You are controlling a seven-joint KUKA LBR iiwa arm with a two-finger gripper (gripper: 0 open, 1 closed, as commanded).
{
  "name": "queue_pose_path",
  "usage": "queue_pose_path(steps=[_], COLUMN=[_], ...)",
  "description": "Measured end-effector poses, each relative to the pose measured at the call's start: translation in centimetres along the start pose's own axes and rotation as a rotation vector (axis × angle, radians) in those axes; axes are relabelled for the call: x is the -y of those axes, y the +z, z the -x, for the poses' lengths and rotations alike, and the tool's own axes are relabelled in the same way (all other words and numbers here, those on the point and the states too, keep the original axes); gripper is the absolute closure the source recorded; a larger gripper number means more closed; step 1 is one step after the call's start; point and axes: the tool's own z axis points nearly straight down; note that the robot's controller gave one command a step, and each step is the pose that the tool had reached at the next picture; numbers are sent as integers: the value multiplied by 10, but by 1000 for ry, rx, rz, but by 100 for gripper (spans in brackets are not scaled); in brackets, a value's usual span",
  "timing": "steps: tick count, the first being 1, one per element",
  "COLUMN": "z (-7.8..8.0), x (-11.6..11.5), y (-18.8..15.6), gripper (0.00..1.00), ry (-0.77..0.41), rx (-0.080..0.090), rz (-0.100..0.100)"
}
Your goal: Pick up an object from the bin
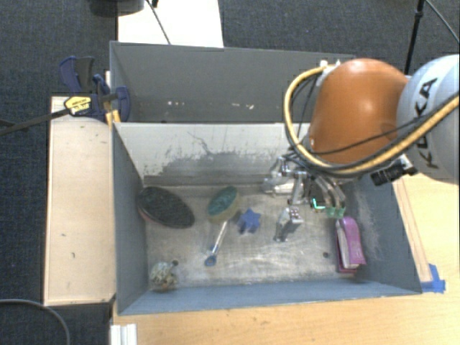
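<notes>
My gripper (286, 228) hangs low over the bin floor right of centre, under the orange wrist cover. Nothing shows in its grasp. Just to its left lies a small blue star-shaped toy (249, 221), a short gap away. A purple and pink oblong case (350, 243) lies to its right along the bin's right wall. A slim white stick with a blue tip (215, 244) lies slanted further to the left, below the toy.
A green oval sponge-like piece (223, 201) sits by the back wall. At the left lies a dark oval brush (166, 208). A small brownish lump (163, 275) sits in the front left corner. The arm's wrist covers the back right corner.
</notes>
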Motion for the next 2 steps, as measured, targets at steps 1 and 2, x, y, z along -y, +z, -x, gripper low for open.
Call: queue_pose_path(steps=[1,2], z=[60,68], x=[-12,-16], y=[66,167], gripper=[0,0], ry=[-128,181], rx=[7,11], rz=[0,3])
